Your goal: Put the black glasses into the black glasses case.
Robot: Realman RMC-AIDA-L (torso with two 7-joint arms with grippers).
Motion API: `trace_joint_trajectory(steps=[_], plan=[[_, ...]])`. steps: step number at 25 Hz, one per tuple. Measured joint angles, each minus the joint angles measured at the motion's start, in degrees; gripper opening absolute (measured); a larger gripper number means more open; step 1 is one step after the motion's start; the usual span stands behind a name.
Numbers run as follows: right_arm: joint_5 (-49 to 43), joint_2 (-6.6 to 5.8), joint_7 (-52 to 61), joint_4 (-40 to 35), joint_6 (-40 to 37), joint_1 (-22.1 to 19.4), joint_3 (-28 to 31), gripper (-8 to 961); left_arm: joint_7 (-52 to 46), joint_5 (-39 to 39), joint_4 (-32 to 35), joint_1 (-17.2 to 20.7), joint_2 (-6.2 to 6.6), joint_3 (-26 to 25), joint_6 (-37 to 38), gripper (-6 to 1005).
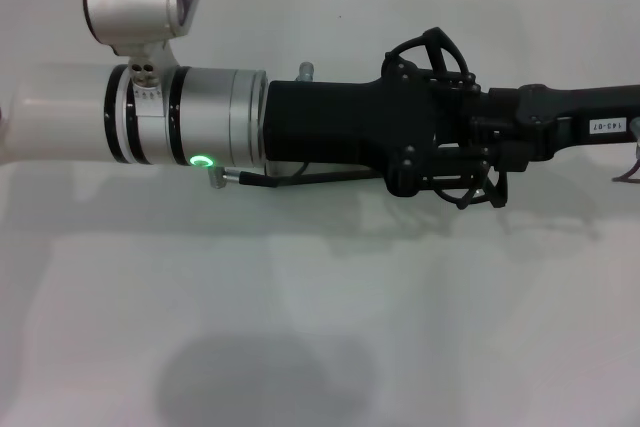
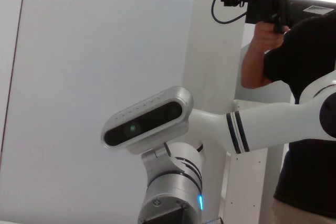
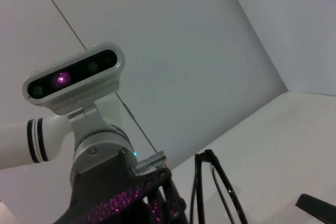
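My left arm reaches across the head view from the left, raised above the white table (image 1: 300,327). Its black gripper (image 1: 440,117) meets my right gripper (image 1: 560,127), which comes in from the right edge and carries a white label. The black glasses (image 1: 432,37) are up in the air at that meeting point, their thin round rims showing on both sides of the grippers. In the right wrist view the glasses (image 3: 221,179) stand upright beside the left gripper's body (image 3: 126,203). My right gripper grips them. The black glasses case is out of view.
A thin dark wiry shape (image 1: 628,165) shows at the head view's right edge. A dark piece (image 3: 317,208) sits at the right wrist view's lower corner. The left wrist view shows my right arm's wrist camera (image 2: 147,119) and a person filming (image 2: 294,51).
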Motion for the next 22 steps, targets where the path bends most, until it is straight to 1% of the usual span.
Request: trace_joint_trajectory(steps=[3,6,8,10,12,13,15,17,18,19,20,22], plan=[[0.0,-0.39,-0.04,0.08,0.88,-0.33,0.2,116,0.01,0.0,0.02,-0.01,0.0,-0.11,0.11,510],[0.12,-0.85,-0.78,-0.2,4.19,-1.2,0.47,116,0.01,0.0,0.32,0.63,0.0,-1.25,0.32,510],[0.15,-0.96,-1.87,-1.01,6.18,-1.78,1.28,116,0.1,0.12,0.49,2.11,0.19,-4.03,0.68,510],[-0.66,-1.09,-2.5,-4.13,6.84,-2.39,1.8,116,0.57,0.48,0.42,3.59,0.62,-7.05,0.65,510],[-2.64,-0.89,-2.32,-8.18,6.31,-2.58,1.36,117,1.39,0.65,0.09,5.23,0.98,-10.47,0.38,510],[-4.59,-0.41,-1.7,-11.37,5.97,-2.57,0.83,117,2.0,0.69,-0.11,6.42,1.16,-13.36,0.2,510],[-9.58,1.01,0.5,-17.97,5.89,-2.55,-0.9,117,3.25,0.68,-0.17,8.12,1.13,-18.61,-0.59,510],[-16.8,3.01,3.8,-25.19,6.07,-2.5,-3.2,117,4.22,0.53,-0.18,9.44,0.74,-23.89,-2.99,510],[-20.83,3.88,5.82,-29.01,6.4,-2.38,-5.2,117,4.47,0.46,-0.19,9.91,0.53,-25.95,-4.3,509],[-24.49,4.44,8.13,-32.58,7.28,-2.31,-7.85,117,4.56,0.46,-0.35,10.18,0.41,-27.66,-5.82,509],[-26.97,4.76,10.73,-35.82,8.54,-2.26,-11.19,117,4.68,0.42,-0.49,10.42,0.32,-28.84,-6.78,509],[-30.45,4.57,15.21,-40.0,13.4,-2.15,-18.46,117,5.09,0.32,-0.71,10.99,0.24,-29.59,-7.48,509]])
